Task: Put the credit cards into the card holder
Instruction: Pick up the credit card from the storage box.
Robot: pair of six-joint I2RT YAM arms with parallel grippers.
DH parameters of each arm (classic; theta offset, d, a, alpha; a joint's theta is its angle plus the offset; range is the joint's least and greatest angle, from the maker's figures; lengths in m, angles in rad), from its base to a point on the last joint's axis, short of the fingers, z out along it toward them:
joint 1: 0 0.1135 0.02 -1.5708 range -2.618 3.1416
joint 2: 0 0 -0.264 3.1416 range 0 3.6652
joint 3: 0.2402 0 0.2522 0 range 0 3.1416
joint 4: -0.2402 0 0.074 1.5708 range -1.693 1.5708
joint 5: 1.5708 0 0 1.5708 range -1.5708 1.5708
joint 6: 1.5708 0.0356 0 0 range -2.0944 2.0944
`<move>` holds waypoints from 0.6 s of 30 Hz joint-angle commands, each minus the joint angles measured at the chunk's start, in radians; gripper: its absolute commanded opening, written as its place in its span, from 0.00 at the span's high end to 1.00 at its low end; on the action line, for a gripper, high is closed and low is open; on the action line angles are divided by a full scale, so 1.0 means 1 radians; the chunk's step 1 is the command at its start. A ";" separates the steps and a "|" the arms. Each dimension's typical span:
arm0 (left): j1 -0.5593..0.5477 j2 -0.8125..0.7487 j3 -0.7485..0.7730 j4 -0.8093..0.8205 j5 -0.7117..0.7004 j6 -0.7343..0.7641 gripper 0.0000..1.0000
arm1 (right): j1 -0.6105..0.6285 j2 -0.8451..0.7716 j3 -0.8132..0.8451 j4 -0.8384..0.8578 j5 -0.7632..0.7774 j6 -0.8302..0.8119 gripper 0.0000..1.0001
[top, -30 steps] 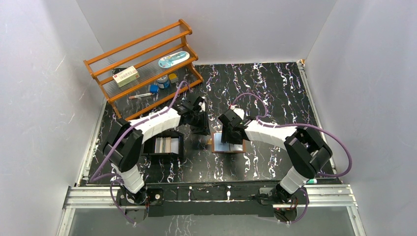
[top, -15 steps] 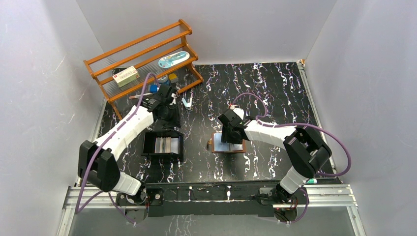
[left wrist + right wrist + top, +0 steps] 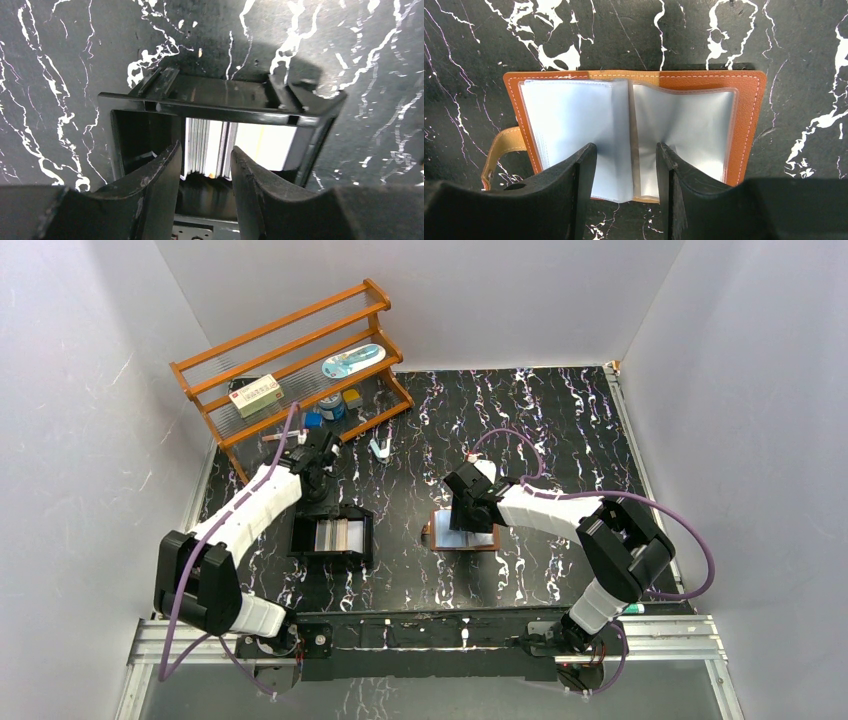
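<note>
The credit cards point(image 3: 225, 147) stand on edge as a pale stack inside a shallow black tray point(image 3: 225, 107); from above, the cards point(image 3: 338, 533) show as a light strip left of centre. My left gripper point(image 3: 206, 147) hangs above the tray's far side, open, with nothing between its fingers; seen from above, the left gripper point(image 3: 316, 472) is just beyond the tray. The card holder point(image 3: 746, 100), orange-brown leather with pale plastic pockets, lies open and flat. My right gripper point(image 3: 626, 146) stands open over its spine, one finger on each side. From above, the right gripper point(image 3: 462, 512) covers part of the card holder point(image 3: 482, 541).
A wooden rack point(image 3: 290, 370) stands at the back left with a box point(image 3: 257, 395), a blue-white item point(image 3: 352, 360) and small jars point(image 3: 330, 405). A small white object point(image 3: 380, 447) lies on the table near it. White walls close in three sides.
My left arm has swung from beside the card holder back to the left, over the black tray, and its jaws have widened. The right gripper has stayed over the card holder.
</note>
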 commanded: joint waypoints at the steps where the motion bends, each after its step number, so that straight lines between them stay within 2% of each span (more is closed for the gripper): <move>1: 0.009 0.001 -0.060 0.027 -0.064 0.042 0.61 | -0.006 0.028 -0.050 -0.010 0.002 -0.012 0.45; 8: 0.010 0.018 -0.106 0.081 -0.113 0.051 0.61 | -0.005 0.023 -0.053 -0.002 -0.001 -0.012 0.45; 18: 0.013 0.077 -0.144 0.133 -0.030 0.063 0.62 | -0.006 0.021 -0.052 -0.002 0.006 -0.013 0.45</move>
